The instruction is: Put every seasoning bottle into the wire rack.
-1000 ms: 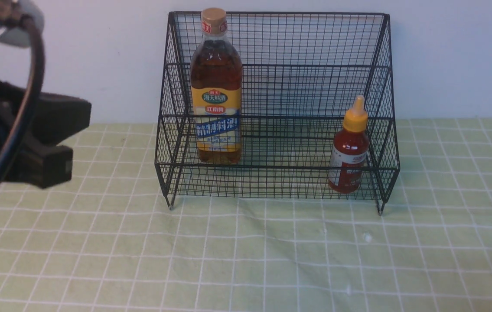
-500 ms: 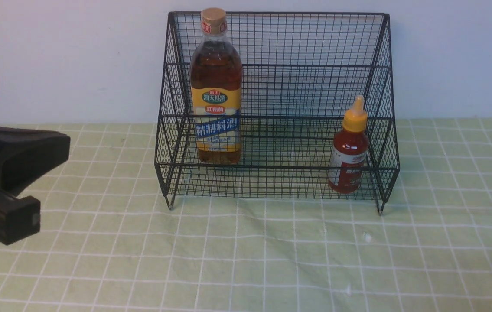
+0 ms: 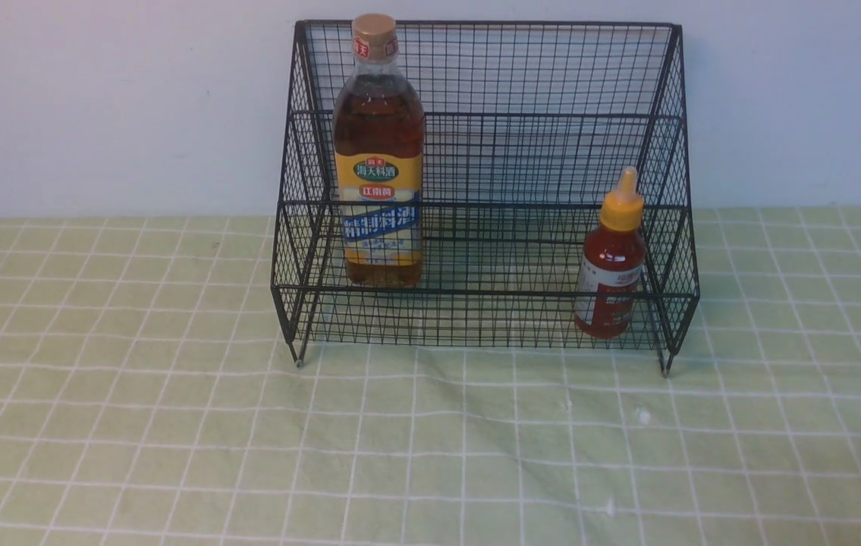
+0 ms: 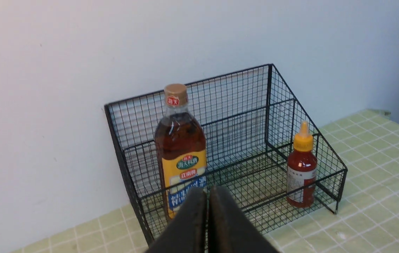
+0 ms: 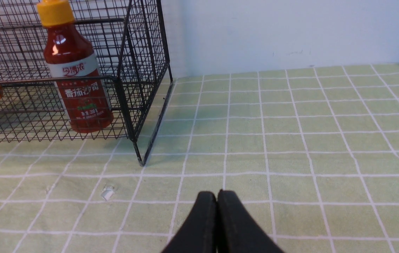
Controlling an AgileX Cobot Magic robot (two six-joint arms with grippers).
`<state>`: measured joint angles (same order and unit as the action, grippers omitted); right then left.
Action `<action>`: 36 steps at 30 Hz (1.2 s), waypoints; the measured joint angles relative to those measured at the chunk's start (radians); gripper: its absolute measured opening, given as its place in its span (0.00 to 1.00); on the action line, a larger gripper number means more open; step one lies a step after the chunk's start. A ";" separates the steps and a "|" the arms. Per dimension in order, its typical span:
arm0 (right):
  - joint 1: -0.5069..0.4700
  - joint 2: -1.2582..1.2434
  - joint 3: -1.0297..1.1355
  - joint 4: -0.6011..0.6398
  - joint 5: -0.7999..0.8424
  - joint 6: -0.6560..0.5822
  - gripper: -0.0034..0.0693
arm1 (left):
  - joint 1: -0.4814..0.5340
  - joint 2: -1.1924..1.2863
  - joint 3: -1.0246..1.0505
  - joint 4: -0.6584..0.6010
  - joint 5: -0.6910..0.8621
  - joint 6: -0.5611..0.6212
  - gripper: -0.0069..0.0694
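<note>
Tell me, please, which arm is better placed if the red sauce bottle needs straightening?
Right, probably. Its shut gripper is empty and near the red bottle, which stands upright at the rack's right end.

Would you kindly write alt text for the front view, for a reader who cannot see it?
A black wire rack against a pale wall holds two upright bottles: a tall amber bottle on its left side and a small red sauce bottle at its right front corner. The rack stands on a green checked tablecloth; no arm shows.

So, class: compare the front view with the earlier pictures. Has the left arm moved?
Yes. It has withdrawn leftward, away from the wire rack, leaving the front view almost entirely. Both bottles stayed put.
</note>
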<state>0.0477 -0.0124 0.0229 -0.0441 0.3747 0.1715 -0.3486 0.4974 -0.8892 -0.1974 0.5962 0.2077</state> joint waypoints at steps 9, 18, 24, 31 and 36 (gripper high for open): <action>0.000 0.000 0.000 0.000 0.000 0.000 0.03 | 0.161 -0.279 0.420 0.079 -0.197 -0.027 0.08; 0.000 0.000 0.000 0.000 0.001 0.000 0.03 | 0.257 -0.500 0.860 0.100 -0.292 -0.052 0.08; 0.000 0.000 0.000 0.000 0.001 0.000 0.03 | 0.259 -0.508 0.916 0.100 -0.227 -0.053 0.08; 0.000 0.000 0.000 0.000 0.001 0.000 0.03 | 0.259 -0.508 0.916 0.100 -0.226 -0.053 0.08; 0.000 0.000 0.000 0.000 0.001 0.000 0.03 | 0.259 -0.508 0.916 0.100 -0.225 -0.053 0.08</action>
<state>0.0477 -0.0124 0.0229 -0.0441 0.3758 0.1715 -0.0899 -0.0109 0.0272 -0.0970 0.3717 0.1548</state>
